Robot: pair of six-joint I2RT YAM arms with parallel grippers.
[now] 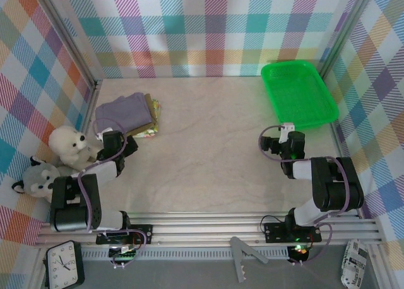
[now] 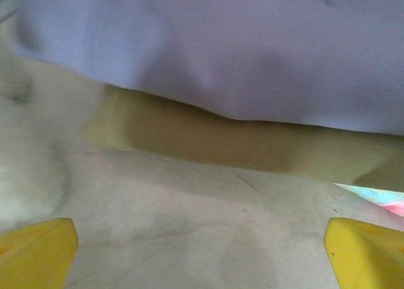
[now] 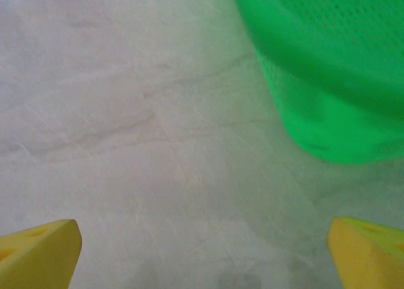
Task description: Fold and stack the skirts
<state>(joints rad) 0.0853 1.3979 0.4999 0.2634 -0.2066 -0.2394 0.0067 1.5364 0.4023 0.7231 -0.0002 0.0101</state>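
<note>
Nearby, plush toys [image 1: 68, 144] sit beside the skirts [image 1: 123, 111] (green tray [image 1: 297, 93] well apart).

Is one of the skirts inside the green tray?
No, the green tray shows just its bare mesh floor, and the skirts sit piled together over by the left wall.

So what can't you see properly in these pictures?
- Top view: the lavender skirt covers the others; of the olive skirt and floral skirt just edges show.
- Left wrist view: blurry, the floral print unreadable.
- Top view: clock cut off by the bottom edge.
</note>
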